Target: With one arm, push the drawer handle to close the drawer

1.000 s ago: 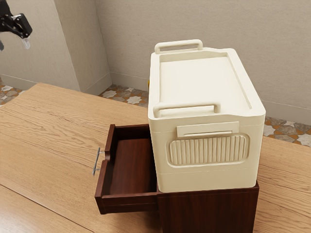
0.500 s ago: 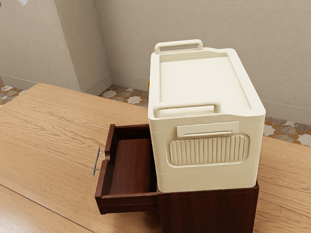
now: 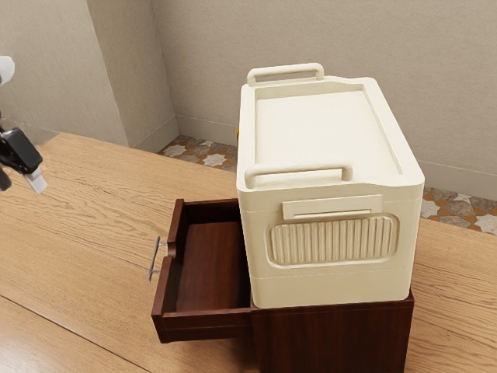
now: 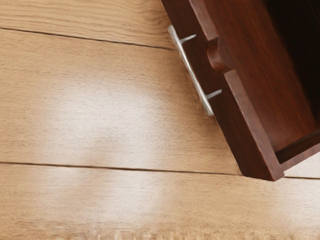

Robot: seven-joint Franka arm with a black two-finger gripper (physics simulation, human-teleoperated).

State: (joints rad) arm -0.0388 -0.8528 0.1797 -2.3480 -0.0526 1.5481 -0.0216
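The handle (image 3: 155, 258) was on the drawer's front panel (image 3: 165, 287), facing the exterior view's left. The drawer (image 3: 210, 264) extended well out of the cabinet (image 3: 334, 338), its interior exposed. The gripper (image 3: 20, 185) was left of the handle in the exterior view, well apart from it; its fingers were spread, with nothing grasped. A cream container (image 3: 330, 287) sat atop the cabinet, and the counter (image 3: 78, 233) extended around it.

Status: closure was incomplete. Contact with the handle and the full closing stroke remained. The required next step, as judged, was to align the gripper against the handle and push toward the cabinet.
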